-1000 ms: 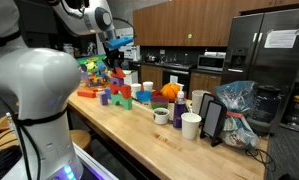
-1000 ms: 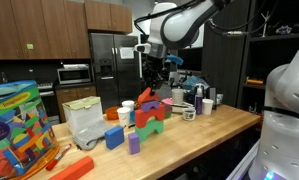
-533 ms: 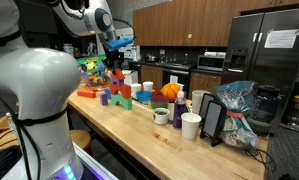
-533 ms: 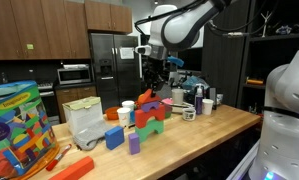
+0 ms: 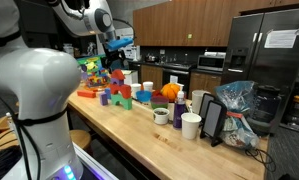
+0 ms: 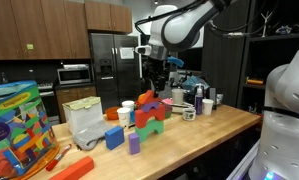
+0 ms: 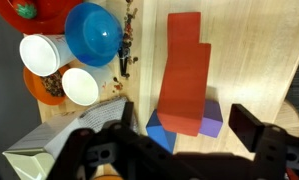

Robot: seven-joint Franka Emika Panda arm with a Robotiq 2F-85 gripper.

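Stretched across a kitchen scene, a long wooden counter, crowded along its length with toys, cups and bags. Bent over it from above, the white robot arm, wrist pointing straight down. Hanging at its end, the gripper, poised directly over a block tower that stands near the middle of the counter. Shown in the wrist view with fingers spread wide apart, one to each side of the tower, closed on nothing and with bare wood visible in the gap on either side. Lying between them, on top of the tower, a triangular red block, free of both fingers. Peeking out from under its near edge, a blue block and a purple block, set side by side but not touching. Grouped just beside the tower in the same view, a blue bowl, then two white cups, one close against the bowl and the other just below it, all well clear of the gripper.
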